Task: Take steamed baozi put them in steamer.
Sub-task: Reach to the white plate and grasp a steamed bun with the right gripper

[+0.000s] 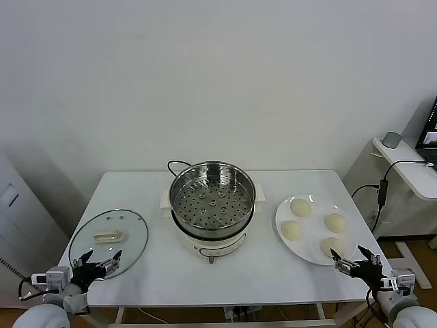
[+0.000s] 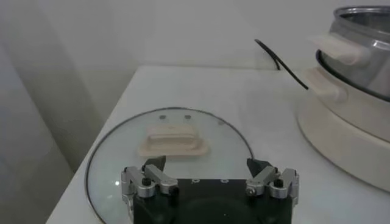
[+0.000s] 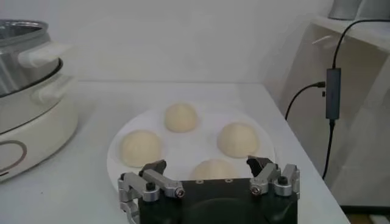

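Several cream-white baozi lie on a flat white plate [image 1: 306,247] at the right: one at the back [image 1: 300,207], one at the left [image 1: 291,229], one at the right [image 1: 335,222] and one at the front [image 1: 330,244]. They also show in the right wrist view [image 3: 181,117]. The steel steamer [image 1: 212,196] with its empty perforated tray stands in the table's middle on a cream base [image 1: 212,244]. My right gripper [image 1: 355,260] is open at the table's front right corner, just in front of the plate [image 3: 206,164]. My left gripper [image 1: 96,260] is open at the front left [image 2: 207,165].
A round glass lid [image 1: 109,237] with a cream handle [image 1: 109,236] lies flat at the front left, right ahead of my left gripper. A black cord [image 1: 175,165] runs behind the steamer. A white shelf [image 1: 403,164] with cables stands right of the table.
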Motion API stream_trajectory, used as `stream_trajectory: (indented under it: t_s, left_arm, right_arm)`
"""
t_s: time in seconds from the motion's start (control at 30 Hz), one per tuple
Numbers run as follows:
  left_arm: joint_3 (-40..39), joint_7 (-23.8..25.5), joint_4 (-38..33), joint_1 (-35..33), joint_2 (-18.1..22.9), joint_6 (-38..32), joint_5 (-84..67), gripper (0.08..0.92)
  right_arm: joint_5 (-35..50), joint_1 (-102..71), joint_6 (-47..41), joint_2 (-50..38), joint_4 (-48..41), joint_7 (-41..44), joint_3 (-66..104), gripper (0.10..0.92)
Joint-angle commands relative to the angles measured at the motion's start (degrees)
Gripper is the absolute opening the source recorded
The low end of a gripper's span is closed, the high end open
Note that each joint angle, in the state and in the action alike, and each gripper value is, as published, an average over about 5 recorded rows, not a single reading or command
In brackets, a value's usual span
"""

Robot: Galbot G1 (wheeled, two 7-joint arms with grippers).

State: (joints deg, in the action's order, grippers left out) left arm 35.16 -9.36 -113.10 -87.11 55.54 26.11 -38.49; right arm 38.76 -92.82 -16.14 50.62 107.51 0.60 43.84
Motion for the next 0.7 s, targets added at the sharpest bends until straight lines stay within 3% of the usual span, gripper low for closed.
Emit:
stream_trajectory:
  t_s: [0.03, 0.23, 0.4, 0.57, 0.7]
  left_arm:
    - [0.0, 0.01, -0.02, -0.01, -0.02, 0.01, -0.01, 0.823]
    - [0.01, 0.01, -0.08, -0.04, -0.01, 0.02, -0.02, 0.823]
    - [0.12, 0.04, -0.17, -0.14, 0.01, 0.03, -0.05, 0.823]
    - [0.27, 0.13, -0.52, 0.05, 0.17, 0.2, 0.0, 0.823]
    - [0.4, 0.13, -0.94, 0.35, 0.26, 0.9, 0.18, 0.823]
  right_arm:
    - [0.03, -0.06, 0.08, 0.05, 0.02, -0.01, -0.01, 0.823]
    - [-4.25, 0.84, 0.35, -0.27, -0.32, 1.35, 0.56, 0.823]
    - [-23.7, 6.87, 5.05, -2.2, -3.68, 4.35, 1.1, 0.823]
    - [-48.64, 15.39, 12.62, -6.14, -9.81, 5.25, -1.52, 0.823]
    - [-59.65, 21.6, 15.78, -9.1, -13.55, 7.28, -4.72, 0.823]
